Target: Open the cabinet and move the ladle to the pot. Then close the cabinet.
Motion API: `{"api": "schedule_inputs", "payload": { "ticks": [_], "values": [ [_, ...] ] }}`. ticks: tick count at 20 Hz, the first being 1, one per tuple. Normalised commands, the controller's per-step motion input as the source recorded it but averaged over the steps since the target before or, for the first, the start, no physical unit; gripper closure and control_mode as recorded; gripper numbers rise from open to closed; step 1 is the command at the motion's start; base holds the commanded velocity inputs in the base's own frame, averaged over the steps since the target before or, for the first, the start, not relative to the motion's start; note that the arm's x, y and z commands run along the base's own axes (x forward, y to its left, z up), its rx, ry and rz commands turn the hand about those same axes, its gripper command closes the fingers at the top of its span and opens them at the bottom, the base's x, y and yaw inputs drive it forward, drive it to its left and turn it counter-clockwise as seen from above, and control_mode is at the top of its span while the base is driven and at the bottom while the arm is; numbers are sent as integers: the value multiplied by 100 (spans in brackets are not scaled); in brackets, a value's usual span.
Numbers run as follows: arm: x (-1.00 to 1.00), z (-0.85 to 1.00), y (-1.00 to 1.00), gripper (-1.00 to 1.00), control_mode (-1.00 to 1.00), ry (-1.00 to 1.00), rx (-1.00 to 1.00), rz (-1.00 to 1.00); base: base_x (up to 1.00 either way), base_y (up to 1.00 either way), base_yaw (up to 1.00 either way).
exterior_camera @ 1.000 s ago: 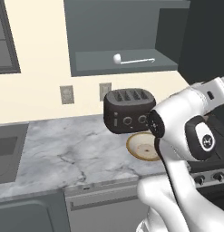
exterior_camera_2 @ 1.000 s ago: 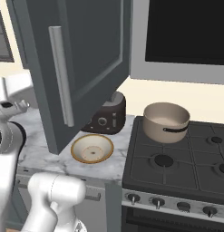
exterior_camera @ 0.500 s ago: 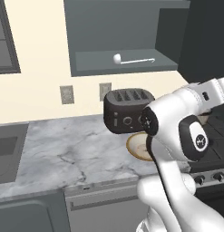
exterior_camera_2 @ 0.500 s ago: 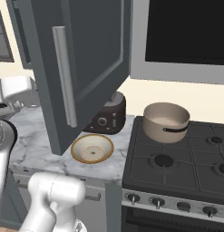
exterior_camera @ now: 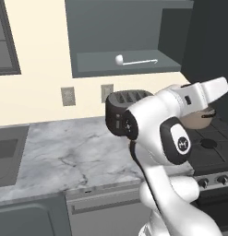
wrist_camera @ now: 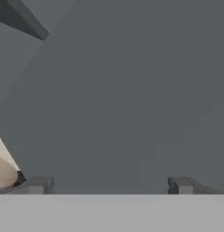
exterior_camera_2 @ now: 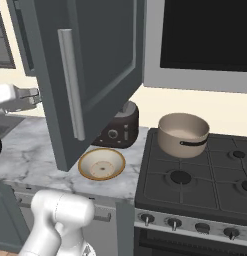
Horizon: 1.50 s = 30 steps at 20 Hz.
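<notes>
Lying slim, silver ladle (exterior_camera: pixel 134 61), slate cabinet (exterior_camera_2: pixel 90 65) open

No readable words, numbers or brand names appear anywhere. A small round white emblem on the robot arm (exterior_camera: pixel 182 142) is too blurred to read.

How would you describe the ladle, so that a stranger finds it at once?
Look at the dark grey wall cabinet above the marble counter; its door stands open. On its bottom shelf lies the ladle, alone, flat on its side. It is slim and silver-white, with a small round bowl.
</notes>
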Motion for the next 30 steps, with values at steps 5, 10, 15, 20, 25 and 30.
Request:
{"api": "schedule_inputs", "payload": {
  "ticks": [5, 10, 15, 20, 25, 30],
  "values": [
    [47, -3, 49, -100, -100, -25, 4, 22, 0, 0, 0],
    [41, 0, 39, -100, -100, -22, 7, 19, 0, 0, 0],
    [40, 0, 41, -100, -100, -21, 10, 11, 0, 0, 0],
    [49, 4, 36, -100, -100, -16, 13, 4, 0, 0, 0],
    [60, 11, 34, -100, -100, -2, 12, 0, 0, 0, 0],
    [63, 10, 30, -100, -100, 7, 7, 0, 0, 0, 0]
  ]
}}
